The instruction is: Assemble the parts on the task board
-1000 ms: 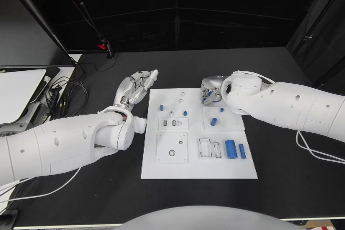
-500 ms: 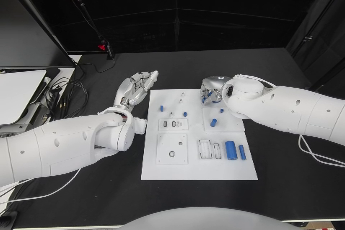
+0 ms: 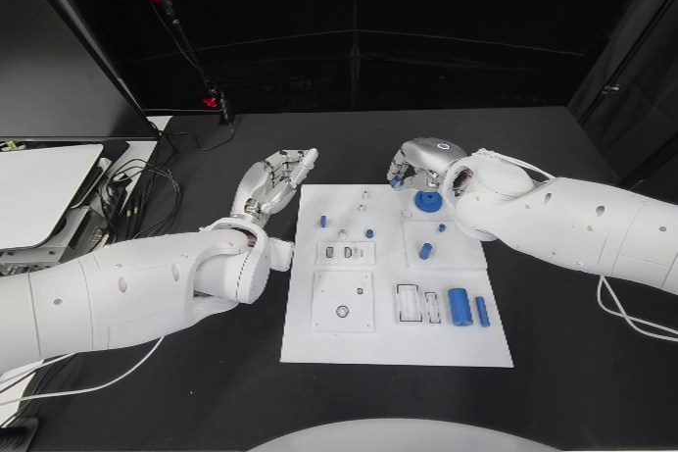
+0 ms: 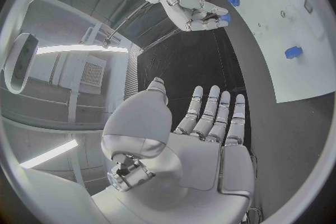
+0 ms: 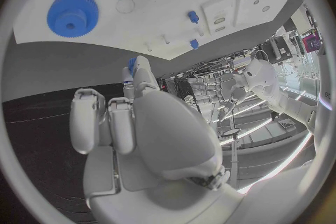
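My right robot hand (image 3: 411,166) pinches a small blue part (image 5: 131,65) at the task board's (image 3: 314,349) far edge; my left robot hand (image 3: 271,182) is spread, empty. A loose pinch could drop it.

Even bright light on the task board (image 3: 396,276), dark surroundings; wrist views bend strongly at their rims.

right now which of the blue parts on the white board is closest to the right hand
The round blue toothed gear at the white task board's far right corner, just beside the right hand; the other blue pieces are smaller pegs and cylinders lying farther down the board.
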